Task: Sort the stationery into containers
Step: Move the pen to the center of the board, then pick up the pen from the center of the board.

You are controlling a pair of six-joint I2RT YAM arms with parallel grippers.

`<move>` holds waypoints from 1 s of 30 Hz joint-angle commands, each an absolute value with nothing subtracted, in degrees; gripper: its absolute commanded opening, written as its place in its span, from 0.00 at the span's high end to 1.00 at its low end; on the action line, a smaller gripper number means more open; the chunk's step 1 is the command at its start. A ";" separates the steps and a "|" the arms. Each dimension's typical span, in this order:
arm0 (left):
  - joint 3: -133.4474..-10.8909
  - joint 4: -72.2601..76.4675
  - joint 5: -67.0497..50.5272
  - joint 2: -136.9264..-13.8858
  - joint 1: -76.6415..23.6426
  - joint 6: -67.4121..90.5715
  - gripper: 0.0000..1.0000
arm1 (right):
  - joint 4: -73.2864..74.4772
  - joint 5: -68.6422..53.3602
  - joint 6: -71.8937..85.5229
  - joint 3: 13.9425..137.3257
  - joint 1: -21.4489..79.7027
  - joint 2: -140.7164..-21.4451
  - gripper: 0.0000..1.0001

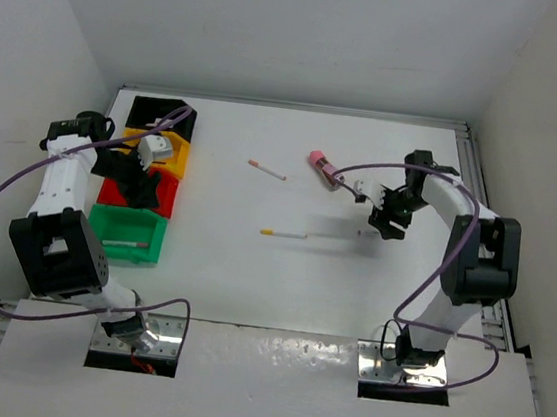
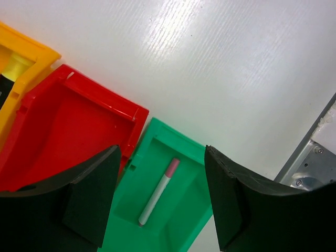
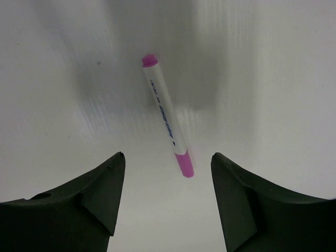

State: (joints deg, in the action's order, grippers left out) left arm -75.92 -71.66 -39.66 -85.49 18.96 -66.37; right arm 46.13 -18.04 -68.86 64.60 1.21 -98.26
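Note:
Four bins stand in a column at the left: black (image 1: 164,113), yellow (image 1: 171,153), red (image 1: 119,192) and green (image 1: 128,224). The green bin (image 2: 189,157) holds a white pen with a pink end (image 2: 157,195). My left gripper (image 1: 148,192) hangs open and empty over the red (image 2: 68,131) and green bins. My right gripper (image 1: 385,224) is open and empty, low over the table. A white pen with pink ends (image 3: 164,113) lies just ahead of its fingertips. Two more white pens (image 1: 267,170) (image 1: 284,233) and a short pink-maroon piece (image 1: 321,162) lie mid-table.
The yellow bin (image 2: 31,58) holds a black marker with a yellow cap (image 2: 14,67). Purple cables (image 1: 4,187) loop beside both arms. A metal rail (image 2: 310,152) runs along the table's right edge. White walls close in the table on three sides.

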 commanded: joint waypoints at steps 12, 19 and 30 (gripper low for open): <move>-79.89 -73.56 -43.59 -84.37 19.42 -64.95 0.29 | 47.19 -16.70 -75.41 72.23 0.26 -114.16 0.45; -80.16 -74.45 -46.58 -80.78 19.42 -65.30 0.29 | 42.30 -15.29 -76.82 64.79 0.61 -112.95 0.75; -77.53 -70.76 -55.89 -72.43 15.39 -63.20 0.30 | 43.57 -24.24 -58.23 60.28 9.66 -97.03 1.00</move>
